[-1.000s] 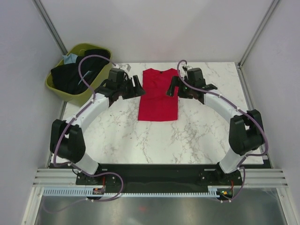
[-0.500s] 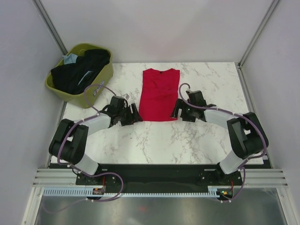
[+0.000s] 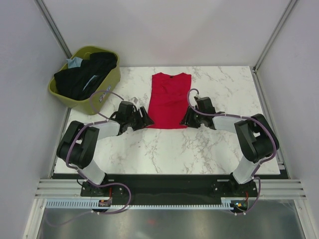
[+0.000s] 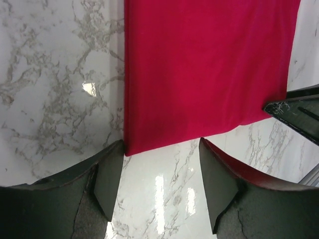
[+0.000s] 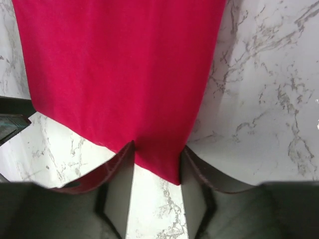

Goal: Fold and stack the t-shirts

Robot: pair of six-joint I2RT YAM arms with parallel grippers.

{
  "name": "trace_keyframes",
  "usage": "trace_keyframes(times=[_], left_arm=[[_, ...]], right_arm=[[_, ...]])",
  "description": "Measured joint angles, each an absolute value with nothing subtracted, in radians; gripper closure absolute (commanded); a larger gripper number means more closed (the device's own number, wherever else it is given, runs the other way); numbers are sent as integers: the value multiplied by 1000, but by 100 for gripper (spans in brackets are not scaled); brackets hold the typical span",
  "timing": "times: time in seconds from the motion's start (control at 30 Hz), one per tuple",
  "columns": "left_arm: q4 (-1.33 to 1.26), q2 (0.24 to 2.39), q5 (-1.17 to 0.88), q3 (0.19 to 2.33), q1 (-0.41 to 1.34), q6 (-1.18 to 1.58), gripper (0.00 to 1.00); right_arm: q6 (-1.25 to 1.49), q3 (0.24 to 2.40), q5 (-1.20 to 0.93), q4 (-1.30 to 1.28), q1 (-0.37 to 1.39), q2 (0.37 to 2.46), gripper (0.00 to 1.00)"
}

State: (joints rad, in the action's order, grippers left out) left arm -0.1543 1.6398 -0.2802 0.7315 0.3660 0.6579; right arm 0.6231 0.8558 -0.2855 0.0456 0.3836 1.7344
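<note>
Two claws sit at the near hem. The left gripper (image 4: 160,149) gapes wide over one corner of the red t-shirt (image 4: 199,64). The right gripper (image 5: 157,149) is half-closed astride the other corner, not pinching yet afaict.

The shirt lies flat, collar pointing away from both, long axis straight out ahead. Its sides look folded in already, so I'd say the hem-to-collar fold and the stacking are left. The black and blue shirts (image 3: 79,79) wait in the basket (image 3: 110,82), well off beyond the left claw.
</note>
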Motion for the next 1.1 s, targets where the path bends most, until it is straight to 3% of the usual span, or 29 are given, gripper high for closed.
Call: trace_keyframes(times=[0.17, 0.27, 0.37, 0.4, 0.47, 0.5, 0.8, 1.1], left_arm=[[-202, 1662, -292, 731, 366, 672, 35], [-222, 1670, -291, 725, 366, 680, 45], [-240, 1677, -290, 710, 367, 692, 65], [-245, 1681, -292, 704, 367, 696, 77], [-255, 1691, -295, 696, 367, 702, 87], [-268, 1695, -300, 692, 367, 705, 98], [-291, 1605, -306, 593, 409, 710, 98], [-63, 1172, -220, 514, 667, 727, 98]], right_arm=[[632, 855, -289, 58, 384, 1747, 60], [636, 855, -292, 64, 384, 1752, 64], [637, 855, -290, 68, 384, 1758, 79], [636, 855, -290, 68, 384, 1760, 83], [640, 855, -288, 67, 384, 1764, 90], [640, 855, -287, 66, 384, 1765, 91], [640, 798, -276, 16, 388, 1696, 100], [641, 678, -245, -239, 428, 1354, 100]])
